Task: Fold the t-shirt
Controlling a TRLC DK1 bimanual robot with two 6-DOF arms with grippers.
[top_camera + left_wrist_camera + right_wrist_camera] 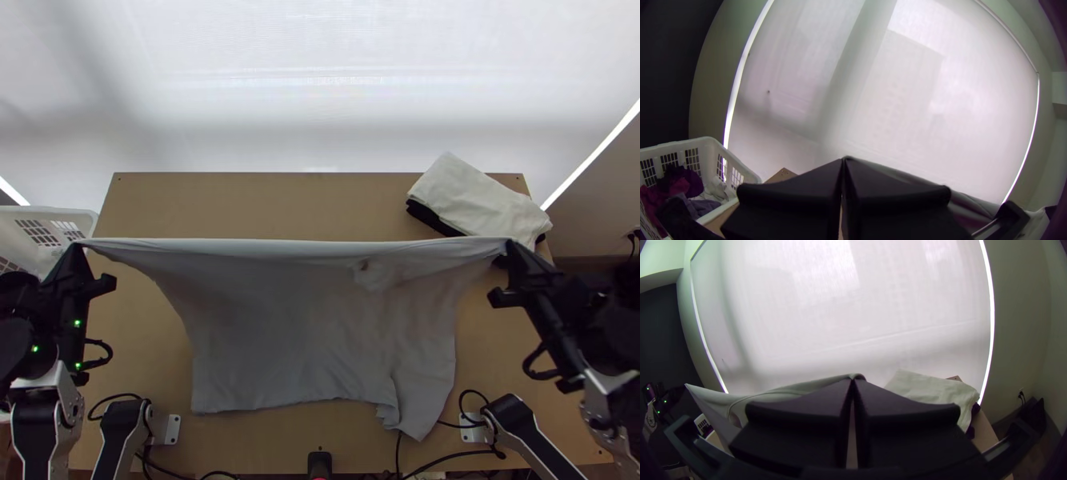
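left tool [78,248], right tool [510,246] closed on t-shirt [296,336]

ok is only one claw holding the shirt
No, the left claw and right claw each grip one end of the shirt, taut between them.

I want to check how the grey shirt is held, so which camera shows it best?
The top view: the shirt stretches between the left tool and right tool, and its near edge shows too. The left wrist view gives a narrow strip of it, the right wrist view its held edge and some cloth below.
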